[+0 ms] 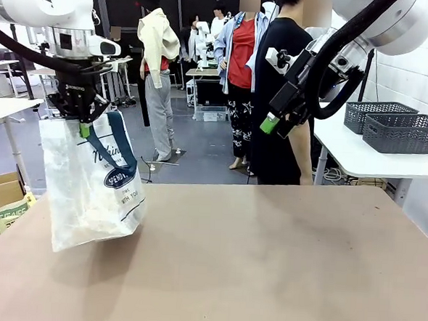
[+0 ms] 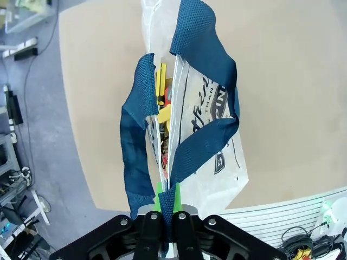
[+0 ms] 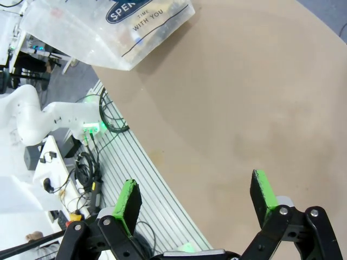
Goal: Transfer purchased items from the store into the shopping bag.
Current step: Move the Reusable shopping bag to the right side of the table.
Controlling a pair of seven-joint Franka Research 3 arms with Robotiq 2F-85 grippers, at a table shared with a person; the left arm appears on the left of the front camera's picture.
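1. The shopping bag (image 1: 89, 189) is translucent white plastic with navy straps (image 2: 206, 135) and navy print. Its base hangs above the counter (image 1: 266, 258) near the left edge, and its body leans.
2. Inside the bag, yellow items (image 2: 161, 89) show through the open mouth; the other contents are unclear.
3. The left end effector (image 1: 84, 127) is clenched on the bag's navy straps, holding them up above the counter.
4. The right end effector (image 1: 274, 120) is released, jaws wide, holding nothing, raised above the counter's far right.
5. From the bag to the right edge the counter is bare.
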